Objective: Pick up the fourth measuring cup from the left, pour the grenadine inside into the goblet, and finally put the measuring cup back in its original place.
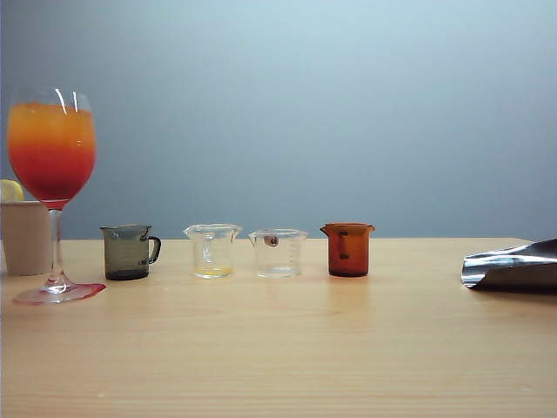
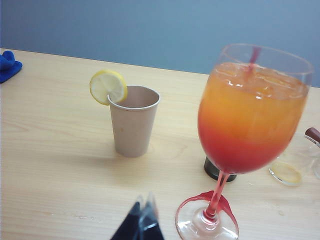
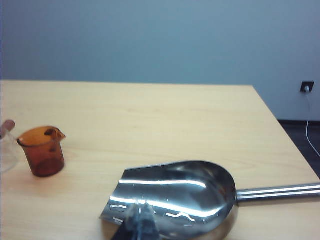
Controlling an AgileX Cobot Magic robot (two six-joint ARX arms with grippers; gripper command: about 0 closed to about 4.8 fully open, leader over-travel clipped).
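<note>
Fourth measuring cup (image 1: 348, 250) upright on the worktop (image 1: 261, 348), right of frame centre in the exterior view, last in a row of four — smoky grey cup (image 1: 129, 252), two clear cups (image 1: 212, 251) (image 1: 278, 252), then this amber one; looks back in line and, as far as can be judged, empty, though the tinted wall hides any dregs. Same cup (image 3: 43, 150) low at the left edge of the right wrist view, pour lip turned toward frame centre, handle side not readable there. Goblet (image 1: 52, 187) far left of the exterior frame, full, orange over a dark red layer of grenadine (image 1: 50, 178) sunk low in the bowl; red smear on its foot, also plain in the left wrist view at bottom centre-right (image 2: 252, 125). Beige paper cup (image 2: 133, 120) with a lemon slice (image 2: 107, 86) on its rim beside the goblet. Steel scoop (image 1: 513, 266) at the right edge, between the amber cup and the right arm. Right tool (image 3: 141, 224) at the bottom edge of its view, tips together, holding nothing, hanging over the scoop with the cup off to frame left — clearly the nearer arm. Left tool (image 2: 142, 222) at the bottom edge of its view, tips together too, empty, by the goblet's foot and well apart from the amber cup. Judged: pour and return done, nothing left to grasp.
</note>
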